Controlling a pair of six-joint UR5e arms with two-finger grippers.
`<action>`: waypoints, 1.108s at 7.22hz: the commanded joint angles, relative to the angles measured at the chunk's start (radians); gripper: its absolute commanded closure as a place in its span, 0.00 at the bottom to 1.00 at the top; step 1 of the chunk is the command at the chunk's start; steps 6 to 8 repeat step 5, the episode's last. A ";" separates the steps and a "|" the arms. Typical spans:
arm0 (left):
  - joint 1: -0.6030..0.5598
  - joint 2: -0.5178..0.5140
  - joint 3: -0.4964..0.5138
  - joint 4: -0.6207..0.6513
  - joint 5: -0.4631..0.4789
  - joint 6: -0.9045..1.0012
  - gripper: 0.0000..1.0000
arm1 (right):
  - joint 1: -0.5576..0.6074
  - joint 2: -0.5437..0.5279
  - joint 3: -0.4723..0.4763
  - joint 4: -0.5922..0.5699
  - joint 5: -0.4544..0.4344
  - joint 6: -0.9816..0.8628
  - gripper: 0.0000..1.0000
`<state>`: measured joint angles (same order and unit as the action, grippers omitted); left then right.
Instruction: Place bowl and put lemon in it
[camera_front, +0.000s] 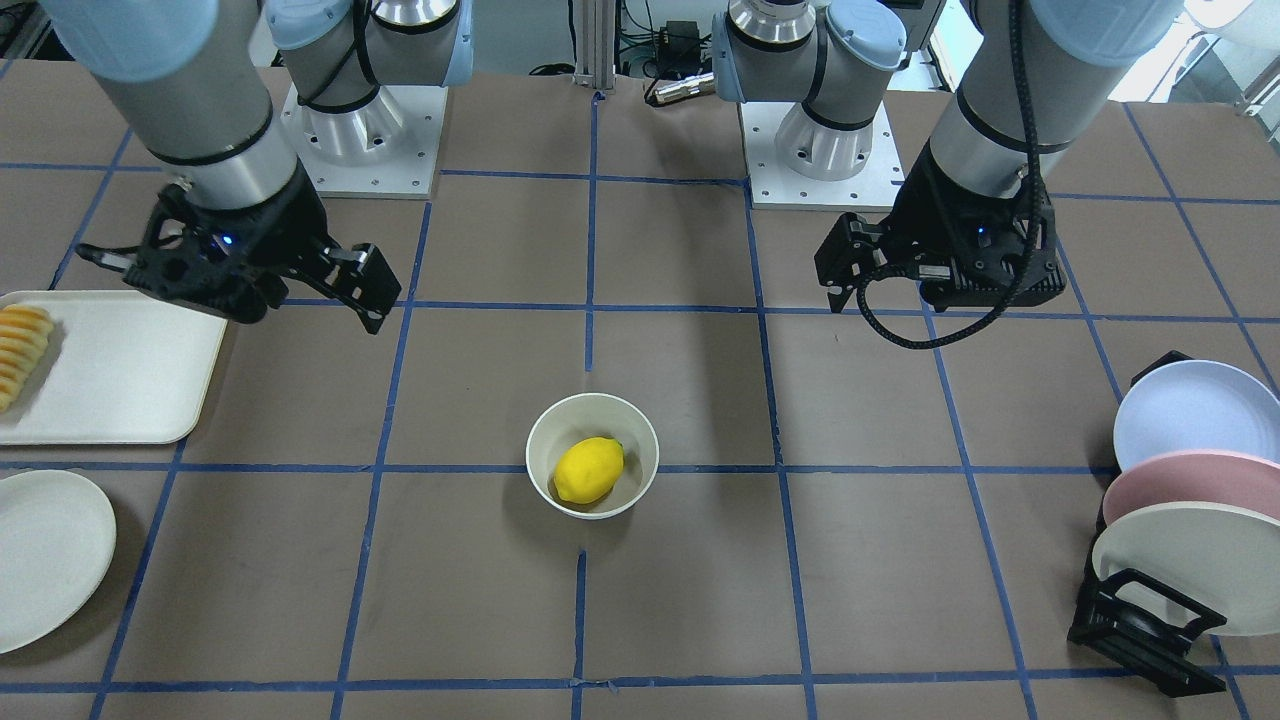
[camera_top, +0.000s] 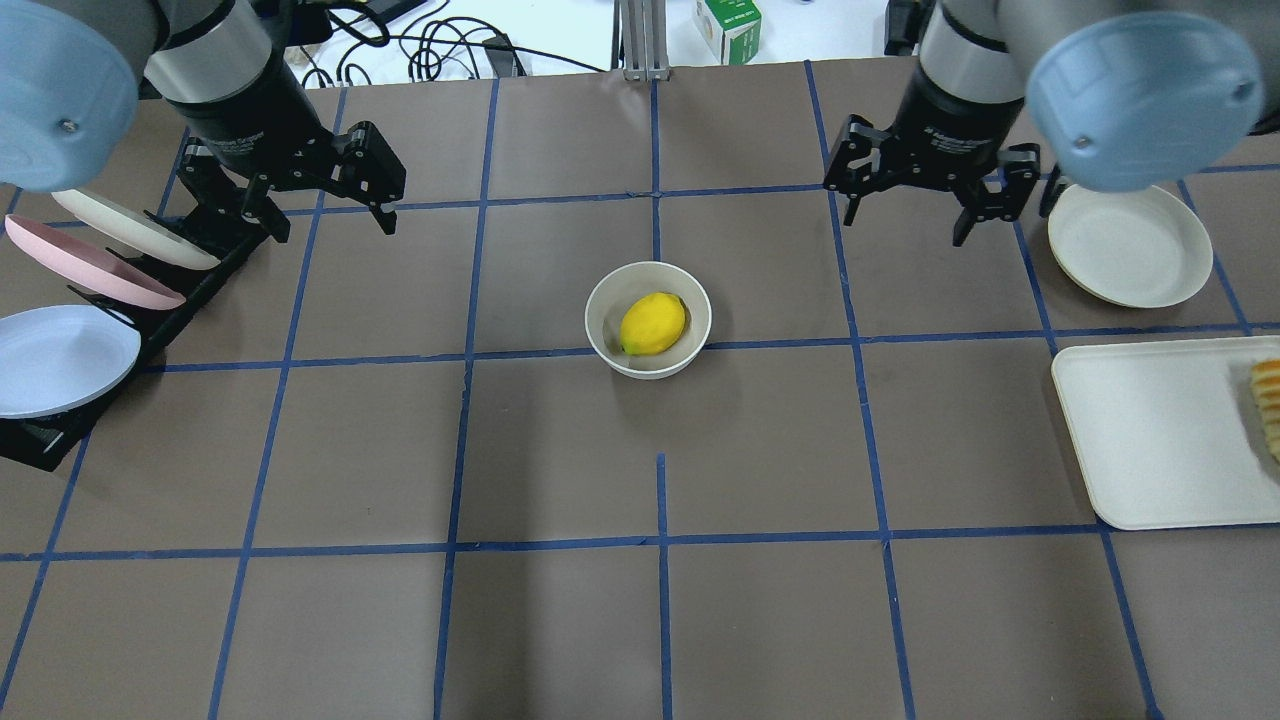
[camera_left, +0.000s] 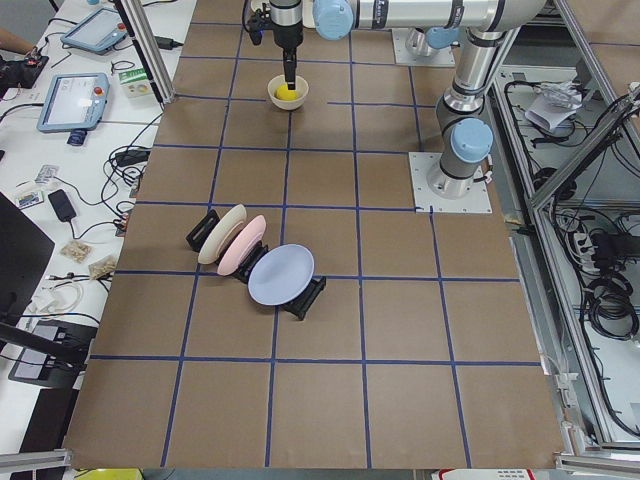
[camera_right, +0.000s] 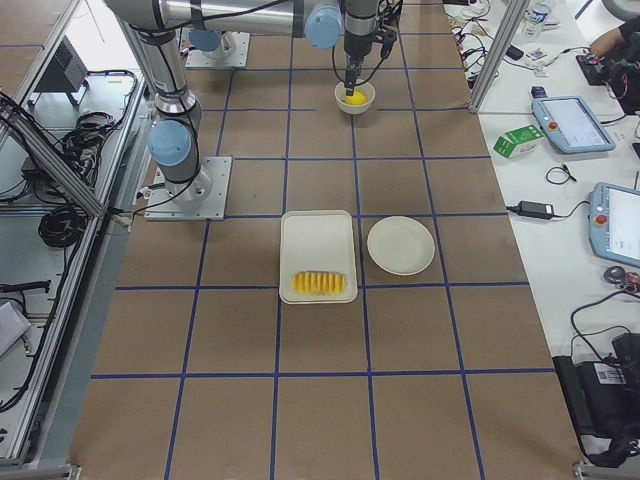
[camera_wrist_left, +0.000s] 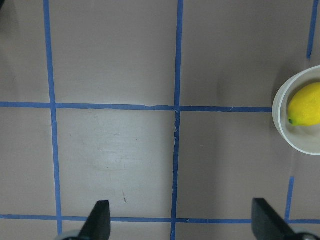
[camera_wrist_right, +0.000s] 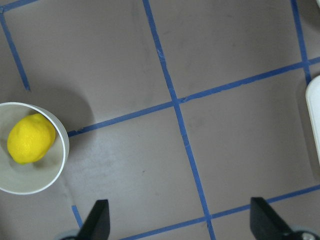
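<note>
The cream-white bowl (camera_front: 545, 435) stands upright at the table's centre, with the yellow lemon (camera_front: 588, 470) lying inside it. They also show in the overhead view: bowl (camera_top: 606, 305), lemon (camera_top: 652, 323). My left gripper (camera_top: 320, 215) hangs open and empty, well off to the bowl's left and further back. My right gripper (camera_top: 907, 222) hangs open and empty to the bowl's right and further back. The left wrist view shows the bowl (camera_wrist_left: 280, 122) and lemon (camera_wrist_left: 306, 110) at its right edge. The right wrist view shows the bowl (camera_wrist_right: 52, 172) and lemon (camera_wrist_right: 30, 139) at its left edge.
A black rack (camera_top: 175, 300) with a light blue plate (camera_top: 60, 355), a pink one and a cream one stands at the left. A flat cream plate (camera_top: 1130, 245) and a cream tray (camera_top: 1150, 440) with sliced yellow-orange food (camera_top: 1268, 405) lie at the right.
</note>
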<state>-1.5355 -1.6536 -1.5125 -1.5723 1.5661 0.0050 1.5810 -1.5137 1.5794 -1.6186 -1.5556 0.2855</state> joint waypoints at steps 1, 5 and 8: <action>0.000 0.001 0.000 0.000 0.000 -0.003 0.00 | -0.029 -0.043 0.008 0.048 0.006 -0.110 0.00; 0.000 0.003 -0.003 0.000 0.002 -0.002 0.00 | -0.021 -0.048 0.007 0.043 0.002 -0.137 0.00; 0.000 0.003 -0.003 0.000 0.002 -0.002 0.00 | -0.021 -0.048 0.007 0.043 0.002 -0.137 0.00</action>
